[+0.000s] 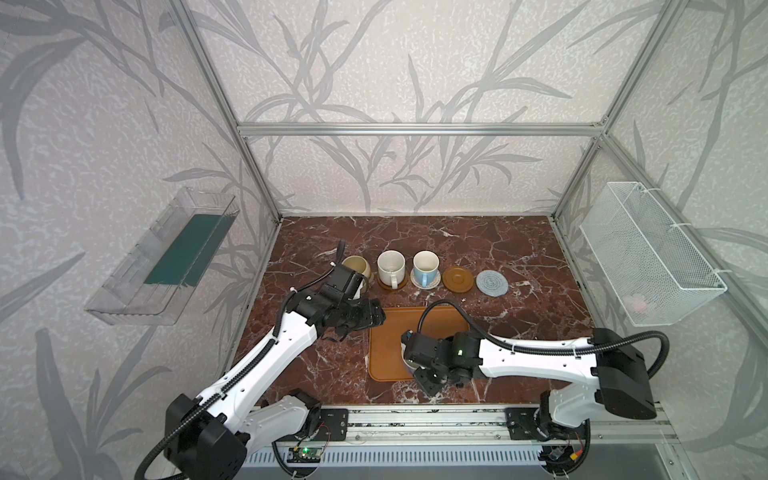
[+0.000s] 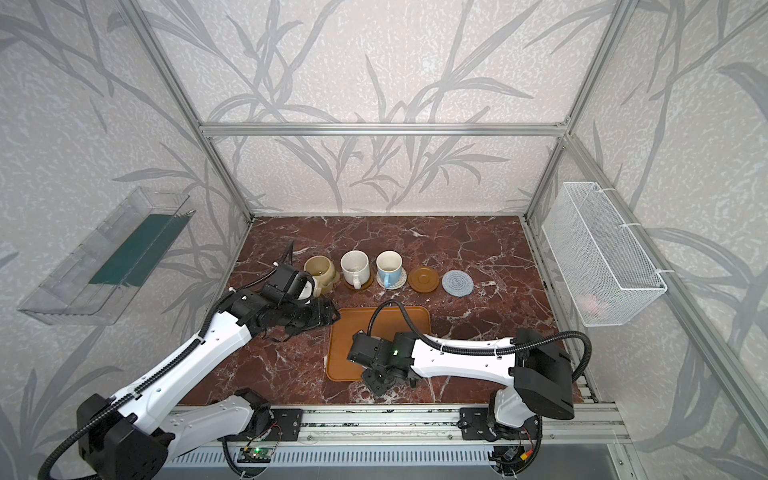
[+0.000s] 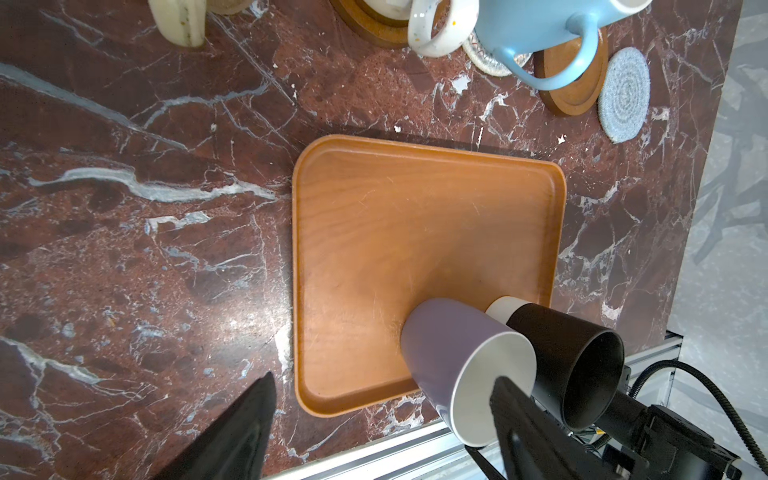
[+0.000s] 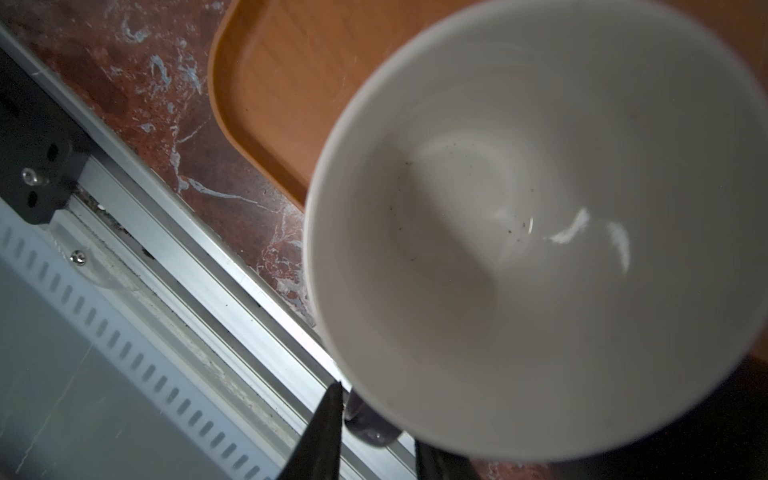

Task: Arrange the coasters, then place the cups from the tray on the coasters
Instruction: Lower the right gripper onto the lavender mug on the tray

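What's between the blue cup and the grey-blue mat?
An empty brown wooden coaster lies between them. Both top views show it.

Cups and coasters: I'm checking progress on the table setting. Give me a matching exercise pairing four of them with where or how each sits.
1 white speckled cup
2 light blue cup
3 lavender cup
4 grey-blue coaster

A on the tray
B on a brown wooden coaster
C bare, no cup on it
D on the cream woven coaster

Pairs: 1-B, 2-D, 3-A, 4-C
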You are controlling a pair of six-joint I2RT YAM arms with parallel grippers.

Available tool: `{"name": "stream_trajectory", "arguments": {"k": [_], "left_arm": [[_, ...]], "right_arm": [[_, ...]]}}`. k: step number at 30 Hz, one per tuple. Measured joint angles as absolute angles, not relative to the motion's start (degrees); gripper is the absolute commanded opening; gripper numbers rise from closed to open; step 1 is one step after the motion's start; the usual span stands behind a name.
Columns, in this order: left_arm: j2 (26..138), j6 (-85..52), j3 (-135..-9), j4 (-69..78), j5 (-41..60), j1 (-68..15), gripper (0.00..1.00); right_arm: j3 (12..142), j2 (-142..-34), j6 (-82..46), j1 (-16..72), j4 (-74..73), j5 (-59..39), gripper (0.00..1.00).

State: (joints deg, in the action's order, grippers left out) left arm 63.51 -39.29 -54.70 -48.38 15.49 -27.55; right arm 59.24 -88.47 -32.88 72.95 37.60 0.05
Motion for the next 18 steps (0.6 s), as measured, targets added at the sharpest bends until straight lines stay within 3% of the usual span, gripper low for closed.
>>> {"name": "stream_trajectory", "arguments": {"k": [15, 18], "left_arm": [[59.9, -39.3, -53.9, -49.1, 15.1, -26.3, 0.84], [59.5, -39.2, -53.8, -49.3, 15.1, -26.0, 0.84]], "right_arm": [[61.1, -95.4, -37.1, 72.7, 37.4, 6.1, 0.31], [61.1, -95.6, -37.8, 72.8, 37.1, 7.0, 0.28]]}}
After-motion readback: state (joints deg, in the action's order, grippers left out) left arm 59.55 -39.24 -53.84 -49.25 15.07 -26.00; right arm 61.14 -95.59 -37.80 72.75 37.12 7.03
